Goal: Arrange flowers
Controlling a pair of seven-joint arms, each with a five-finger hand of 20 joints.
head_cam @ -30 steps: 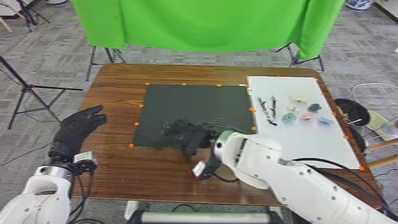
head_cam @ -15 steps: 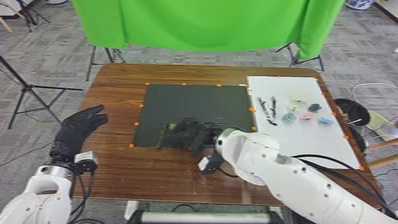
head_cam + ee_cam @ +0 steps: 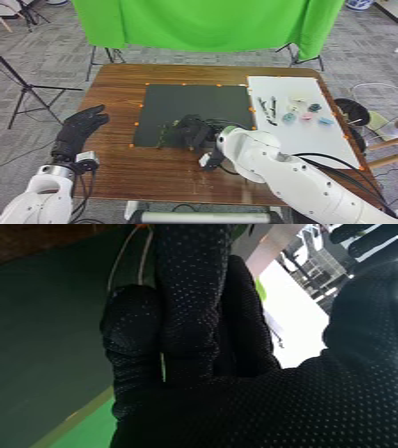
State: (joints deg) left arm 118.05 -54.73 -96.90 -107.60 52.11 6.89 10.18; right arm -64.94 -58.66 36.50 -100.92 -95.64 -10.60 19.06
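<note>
So on the head view I've got my right hand (image 3: 194,131) over the near middle part of the dark mat (image 3: 191,100), and the green sprig (image 3: 163,134) is just off its left side, also over the mat. Wrist view has the fingers curled in, so the hand's part closed, not clenched. Thin strands (image 3: 145,256) run by the fingertips; can't tell if they touch or if they're the sprig. The small flowers (image 3: 306,116) sit on the white board (image 3: 311,145), well off to that hand's right, with the dark tools (image 3: 273,107) beside them. My left hand (image 3: 82,121) is left of the mat, relaxed and holding nothing.
</note>
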